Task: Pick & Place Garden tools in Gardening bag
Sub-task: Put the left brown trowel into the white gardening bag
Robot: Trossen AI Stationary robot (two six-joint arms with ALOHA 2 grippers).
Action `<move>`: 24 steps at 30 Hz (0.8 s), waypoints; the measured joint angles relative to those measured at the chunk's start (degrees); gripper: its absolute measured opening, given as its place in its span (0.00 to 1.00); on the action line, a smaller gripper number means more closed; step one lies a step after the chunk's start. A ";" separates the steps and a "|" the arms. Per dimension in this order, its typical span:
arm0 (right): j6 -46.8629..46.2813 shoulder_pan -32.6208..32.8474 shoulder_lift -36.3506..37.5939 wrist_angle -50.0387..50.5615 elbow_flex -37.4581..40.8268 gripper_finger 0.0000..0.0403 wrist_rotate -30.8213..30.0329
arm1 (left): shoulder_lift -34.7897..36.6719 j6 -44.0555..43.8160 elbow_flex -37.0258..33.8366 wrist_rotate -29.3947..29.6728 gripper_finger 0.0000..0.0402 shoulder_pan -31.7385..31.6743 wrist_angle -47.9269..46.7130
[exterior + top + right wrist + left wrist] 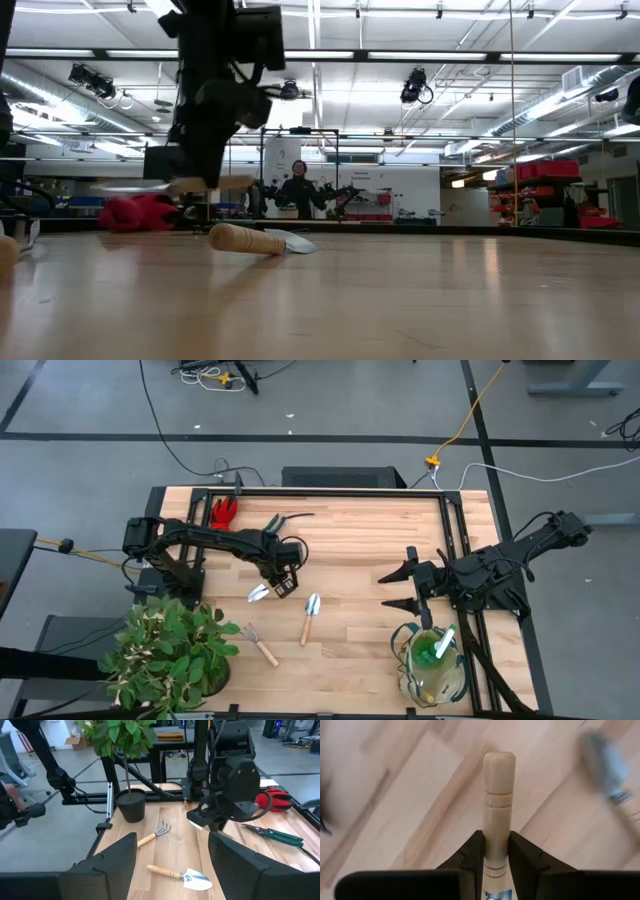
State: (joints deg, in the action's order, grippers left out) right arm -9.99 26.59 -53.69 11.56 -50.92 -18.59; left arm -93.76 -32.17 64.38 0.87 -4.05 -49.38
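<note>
My left gripper (286, 578) is shut on a silver trowel (258, 593) with a light wooden handle (498, 805), held above the middle of the table. A second trowel (310, 616) and a small rake (259, 645) lie flat on the table, nearer the near edge. Red gloves (224, 512) and dark pruning shears (286, 520) lie at the far left. The beige gardening bag (434, 672) stands at the near right with a green-and-white item (437, 646) inside. My right gripper (399, 588) is open and empty beside the bag's far side. My left gripper pinches the trowel's wooden handle on its two sides (496, 851), close to the blade end, between its two fingers (471, 854). The fingers come from above and lie across the handle. The trowel hangs about level (190, 184), clear of the table.
A leafy potted plant (165, 652) stands at the near left corner. A dark frame rail (330, 491) runs along the far edge and another (456, 535) along the right side. A person (298, 190) stands far behind the table.
</note>
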 joint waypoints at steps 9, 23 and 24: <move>-0.02 0.00 0.08 -3.50 0.00 0.61 -2.86 | 0.00 4.49 9.18 2.13 0.18 -0.02 -0.01; -1.46 -2.52 0.13 -9.31 0.00 0.61 -2.99 | 0.00 13.18 23.53 1.63 0.18 -0.02 7.87; -1.31 -2.80 0.13 -9.75 0.00 0.61 -2.99 | 0.00 13.64 24.35 1.18 0.18 -0.02 8.82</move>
State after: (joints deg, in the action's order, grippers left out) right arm -11.30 23.79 -53.56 1.81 -50.92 -21.58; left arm -93.76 -18.54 88.74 2.06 -4.08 -40.56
